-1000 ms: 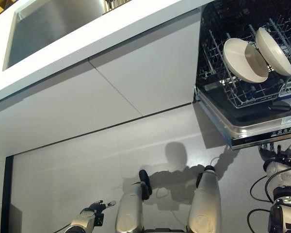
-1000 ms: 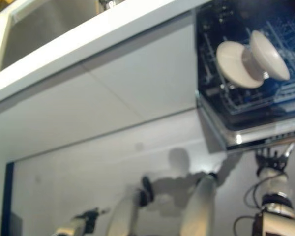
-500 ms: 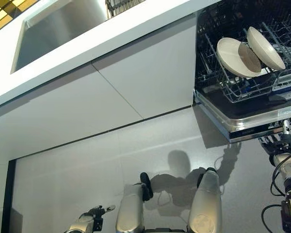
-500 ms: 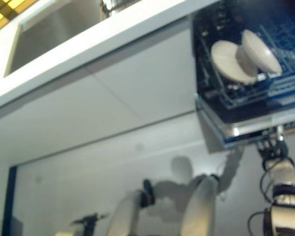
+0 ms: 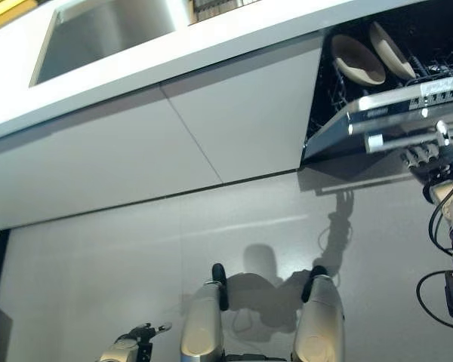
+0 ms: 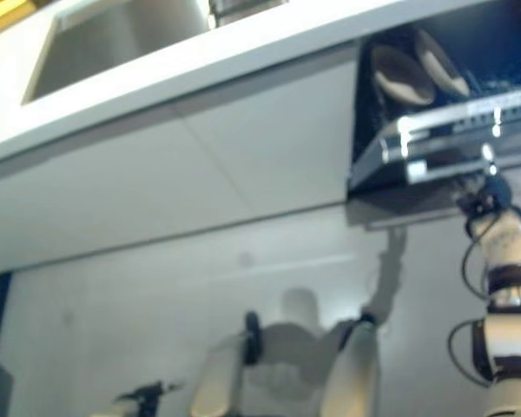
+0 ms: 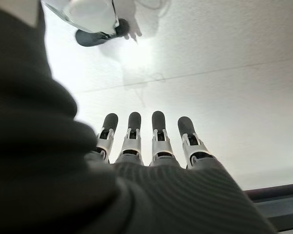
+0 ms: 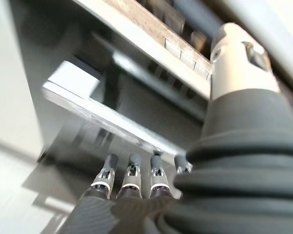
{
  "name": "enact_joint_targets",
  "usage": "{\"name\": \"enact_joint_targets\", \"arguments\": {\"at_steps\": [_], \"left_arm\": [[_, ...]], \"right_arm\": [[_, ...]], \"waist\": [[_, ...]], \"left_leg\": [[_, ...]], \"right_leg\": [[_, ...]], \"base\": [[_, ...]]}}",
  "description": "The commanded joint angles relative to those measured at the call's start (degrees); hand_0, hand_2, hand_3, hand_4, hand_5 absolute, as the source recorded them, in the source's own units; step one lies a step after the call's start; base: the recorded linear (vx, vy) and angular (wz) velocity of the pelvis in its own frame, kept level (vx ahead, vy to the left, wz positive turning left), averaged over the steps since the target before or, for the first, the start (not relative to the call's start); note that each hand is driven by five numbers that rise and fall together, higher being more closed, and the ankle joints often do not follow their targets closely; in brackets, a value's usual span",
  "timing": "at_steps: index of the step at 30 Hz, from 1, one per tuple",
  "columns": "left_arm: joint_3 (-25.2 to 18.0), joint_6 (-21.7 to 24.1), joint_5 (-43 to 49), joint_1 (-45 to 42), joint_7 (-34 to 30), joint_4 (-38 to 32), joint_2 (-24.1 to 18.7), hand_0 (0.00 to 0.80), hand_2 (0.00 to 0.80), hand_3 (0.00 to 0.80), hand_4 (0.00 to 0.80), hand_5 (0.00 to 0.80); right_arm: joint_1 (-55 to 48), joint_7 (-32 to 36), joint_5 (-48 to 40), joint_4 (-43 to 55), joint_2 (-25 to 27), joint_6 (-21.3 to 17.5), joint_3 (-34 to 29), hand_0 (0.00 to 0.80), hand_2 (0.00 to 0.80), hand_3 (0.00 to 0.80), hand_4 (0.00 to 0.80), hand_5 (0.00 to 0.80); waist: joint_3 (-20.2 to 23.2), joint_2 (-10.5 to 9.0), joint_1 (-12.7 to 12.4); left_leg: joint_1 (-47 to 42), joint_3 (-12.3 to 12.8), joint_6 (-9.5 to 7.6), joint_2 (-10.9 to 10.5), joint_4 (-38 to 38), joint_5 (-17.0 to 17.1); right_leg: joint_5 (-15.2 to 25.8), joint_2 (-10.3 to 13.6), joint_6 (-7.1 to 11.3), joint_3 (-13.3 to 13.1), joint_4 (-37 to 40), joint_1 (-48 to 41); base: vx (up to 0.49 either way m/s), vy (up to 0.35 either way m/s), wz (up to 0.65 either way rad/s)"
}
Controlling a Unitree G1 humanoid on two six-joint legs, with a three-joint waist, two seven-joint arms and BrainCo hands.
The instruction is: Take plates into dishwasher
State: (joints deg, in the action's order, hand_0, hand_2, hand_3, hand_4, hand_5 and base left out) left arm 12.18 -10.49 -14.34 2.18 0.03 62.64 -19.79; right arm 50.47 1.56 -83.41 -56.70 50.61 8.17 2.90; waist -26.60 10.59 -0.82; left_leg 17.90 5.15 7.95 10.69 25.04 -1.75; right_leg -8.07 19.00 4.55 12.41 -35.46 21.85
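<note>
Two cream plates stand on edge in the dishwasher's wire rack, in view above the door's edge. The dishwasher door is tilted up, partly closed. My right hand is under the door's front edge, its straight fingers against the underside by the silver handle bar. My left hand hangs low at the lower left above the floor, fingers straight and holding nothing.
A white counter with a steel sink runs along the far side. White cabinet fronts fill the space to the left of the dishwasher. Grey floor lies below.
The dishwasher door has swung up from flat to partly closed, with my right hand rising under it. The plates are still in view above it. The camera has shifted.
</note>
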Motion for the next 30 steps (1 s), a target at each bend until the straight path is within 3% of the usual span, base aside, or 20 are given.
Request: {"name": "enact_joint_targets", "arguments": {"at_steps": [1,5,8,12,16,20,24,28,30], "left_arm": [[0.4,0.9,2.8,0.1,0.5,1.4,-5.8,0.0,0.0,0.0,0.0,0.0],[-0.5,1.5,2.7,0.9,1.0,2.3,-5.6,0.0,0.0,0.0,0.0,0.0],[-0.6,2.8,2.8,1.3,1.2,4.0,-5.6,0.0,0.0,0.0,0.0,0.0],[-0.8,4.6,3.1,1.6,1.6,6.8,-4.6,0.0,0.0,0.0,0.0,0.0],[-1.7,6.3,3.8,1.5,0.9,9.2,-3.8,0.0,0.0,0.0,0.0,0.0],[-2.9,7.7,5.9,1.0,0.4,10.5,-3.1,0.0,0.0,0.0,0.0,0.0],[-1.2,8.2,8.0,1.7,0.6,10.0,-2.1,0.0,0.0,0.0,0.0,0.0],[0.3,5.3,9.2,3.2,-1.7,10.0,-0.8,0.0,0.0,0.0,0.0,0.0],[0.9,2.3,9.6,3.5,-6.4,10.7,0.3,0.0,0.0,0.0,0.0,0.0]], "right_arm": [[15.4,6.2,2.1,5.3,-1.2,-2.6,-0.8,0.0,0.0,0.0,0.0,0.0],[11.2,1.7,25.8,1.6,-0.5,-1.0,1.1,0.0,0.0,0.0,0.0,0.0],[7.1,3.5,35.7,-3.4,0.9,1.5,3.3,0.0,0.0,0.0,0.0,0.0],[-1.9,6.4,41.2,-5.4,-1.0,2.9,2.4,0.0,0.0,0.0,0.0,0.0],[-12.7,6.0,45.6,-3.9,-6.9,3.0,0.5,0.0,0.0,0.0,0.0,0.0],[-23.4,4.3,54.1,-1.3,-13.4,1.8,1.5,0.0,0.0,0.0,0.0,0.0],[-33.2,3.1,59.4,-2.8,-18.9,-1.6,2.1,0.0,0.0,0.0,0.0,0.0],[-37.5,3.4,59.2,-5.8,-24.7,-3.2,2.8,0.0,0.0,0.0,0.0,0.0],[-39.8,3.3,56.2,-6.4,-28.6,-3.4,3.2,0.0,0.0,0.0,0.0,0.0]], "waist": [[4.2,-5.52,-4.1],[4.9,-6.64,-3.8],[6.0,-7.62,-3.4],[9.1,-9.01,-2.9],[12.6,-9.84,-2.1],[16.2,-10.59,-1.3],[18.8,-10.8,-1.1],[20.4,-10.88,-1.1],[20.9,-11.06,-0.8]], "left_leg": [[-1.3,3.5,-3.62,-1.3,4.9,-2.7],[-3.7,3.8,-3.25,-1.0,1.4,-2.0],[-6.9,4.2,-3.0,-1.0,-4.9,0.0],[-11.8,4.0,-2.25,-1.3,-15.2,4.2],[-15.5,4.4,-1.58,-1.2,-22.1,6.4],[-18.4,5.4,-0.99,-0.8,-27.3,8.0],[-20.1,6.2,-0.57,-0.5,-29.9,8.4],[-19.8,5.8,-0.32,-0.5,-30.0,8.5],[-20.1,5.5,-0.72,-0.8,-30.0,8.3]], "right_leg": [[-1.2,-1.8,-1.86,-0.1,2.4,-6.8],[0.6,-2.3,-1.29,0.1,6.2,-9.1],[2.9,-3.1,-0.36,0.0,12.1,-12.1],[6.5,-4.9,1.09,0.6,22.3,-17.4],[9.0,-6.1,2.0,1.0,29.0,-20.9],[10.9,-6.6,2.7,2.0,34.2,-23.8],[11.9,-7.3,3.15,4.0,37.9,-26.5],[11.9,-7.8,3.13,5.4,39.2,-28.0],[11.5,-8.0,2.98,5.0,38.6,-28.1]], "base": [[0.045,-0.048,0.07],[0.043,-0.023,0.16],[0.062,0.003,0.13],[0.117,0.012,0.02],[0.115,0.062,-0.09],[0.105,0.054,0.02],[0.045,0.055,0.04],[0.0,0.05,0.08],[0.026,0.056,0.06]]}}
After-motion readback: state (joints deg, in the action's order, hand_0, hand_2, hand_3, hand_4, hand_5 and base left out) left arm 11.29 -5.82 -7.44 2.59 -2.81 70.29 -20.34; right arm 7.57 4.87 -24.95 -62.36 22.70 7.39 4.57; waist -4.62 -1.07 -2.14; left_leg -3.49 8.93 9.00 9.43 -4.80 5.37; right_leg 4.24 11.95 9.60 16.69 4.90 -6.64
